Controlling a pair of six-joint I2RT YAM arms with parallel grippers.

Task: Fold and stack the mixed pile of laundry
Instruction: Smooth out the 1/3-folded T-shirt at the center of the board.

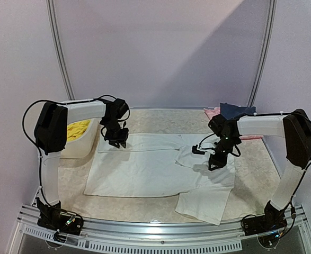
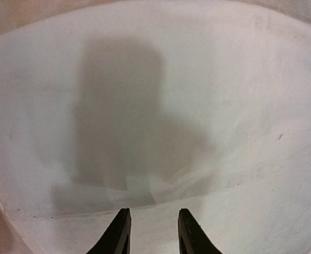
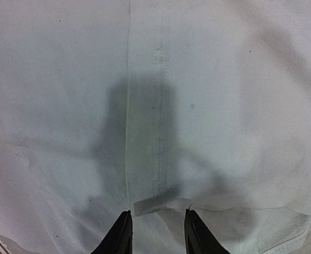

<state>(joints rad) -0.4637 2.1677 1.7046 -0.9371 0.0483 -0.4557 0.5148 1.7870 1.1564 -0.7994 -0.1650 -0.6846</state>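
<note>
A large white T-shirt [image 1: 144, 172] lies spread flat across the table, with a sleeve folded over near its right side and another reaching toward the front edge. My left gripper [image 1: 115, 138] hovers over the shirt's far left edge. In the left wrist view it [image 2: 153, 214] is open, with only white cloth [image 2: 197, 106] below and a hem line under the fingertips. My right gripper [image 1: 214, 161] hangs over the shirt's right part. In the right wrist view it [image 3: 158, 212] is open above a stitched seam [image 3: 155, 106] and a small tab [image 3: 155, 200]. Yellow shorts [image 1: 77, 129] lie in the basket.
The white plastic basket [image 1: 83, 148] stands at the left, beside the shirt's far left corner. Pink and dark blue garments [image 1: 234, 111] lie at the back right, behind the right arm. A metal rail [image 1: 155, 230] runs along the near edge.
</note>
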